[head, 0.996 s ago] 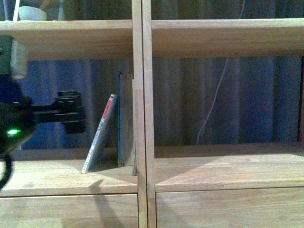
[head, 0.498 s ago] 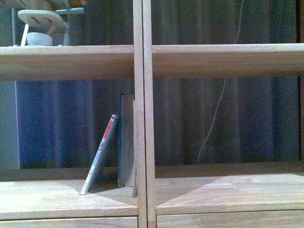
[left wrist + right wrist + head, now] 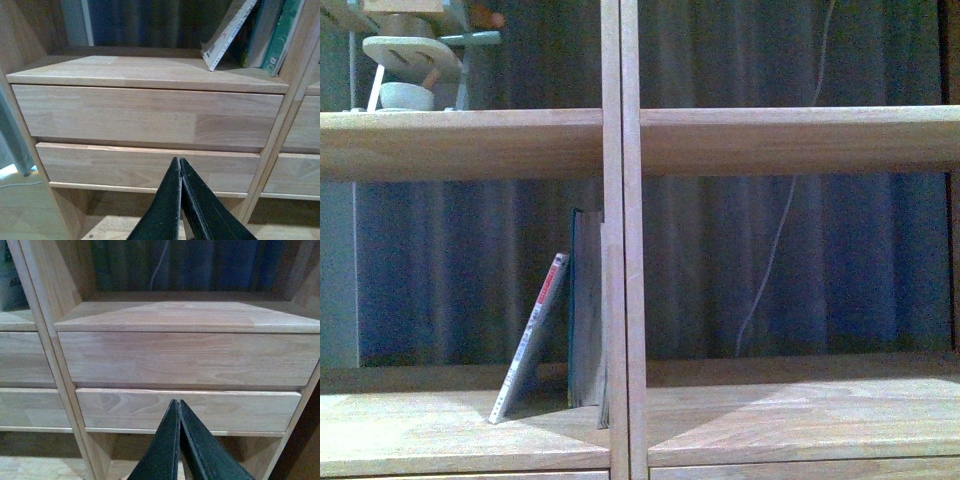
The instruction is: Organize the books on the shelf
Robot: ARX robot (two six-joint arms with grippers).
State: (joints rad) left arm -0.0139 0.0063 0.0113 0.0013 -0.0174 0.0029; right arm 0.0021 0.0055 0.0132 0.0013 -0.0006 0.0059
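The shelf point(image 3: 621, 240) fills the front view, its upright central divider running from top to bottom. Three books stand in the compartment just left of that divider, on the board above the drawers. The thicker teal book point(image 3: 582, 310) stands upright, with a thin green book between it and the divider, its foot on the board. The thin paperback point(image 3: 530, 338) leans against the teal book on the side away from the divider, its red-and-white spine facing out, its top touching the teal book and its foot set out further from the divider. The compartment on the other side of the divider shows only bare board, with a dark curtain point(image 3: 840, 260) and a pale cable point(image 3: 772, 262) hanging behind it. On the higher board left of the divider sit a small white bowl point(image 3: 406, 95) and a pale wooden toy point(image 3: 415, 50).

Neither arm appears in the front view. In the left wrist view the left gripper point(image 3: 180, 167) has its jaws pressed together on nothing, low in front of the two drawers point(image 3: 145, 120) left of the divider, well below the books. In the right wrist view the right gripper point(image 3: 179, 407) likewise has its jaws closed and empty, low before the drawers right of the divider.
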